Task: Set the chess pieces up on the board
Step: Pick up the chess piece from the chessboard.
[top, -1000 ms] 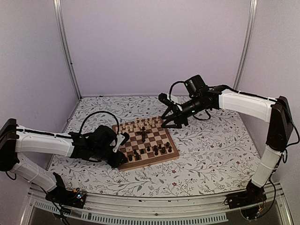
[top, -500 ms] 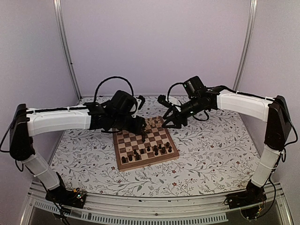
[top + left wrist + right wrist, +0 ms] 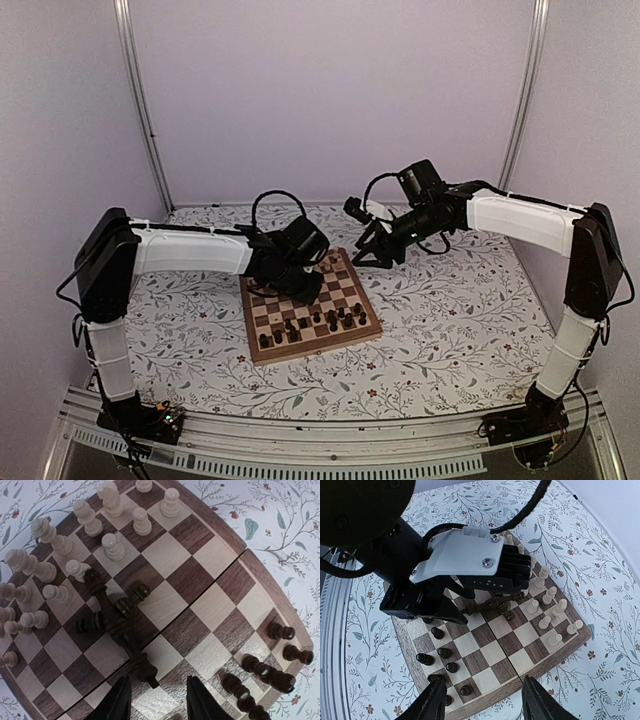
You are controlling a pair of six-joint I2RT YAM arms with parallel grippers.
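Left gripper (image 3: 157,697), jaws apart and empty, hangs with the toppled dark pieces (image 3: 117,622) just ahead, likely lining up a pick

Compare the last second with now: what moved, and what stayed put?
The left gripper swung from the near left edge of the board, up around its far side, and now hangs open and empty over the toppled dark pieces mid-board. The right gripper, open, barely shifted at the far right corner. Nothing was gripped or released; board and standing pieces look unchanged.
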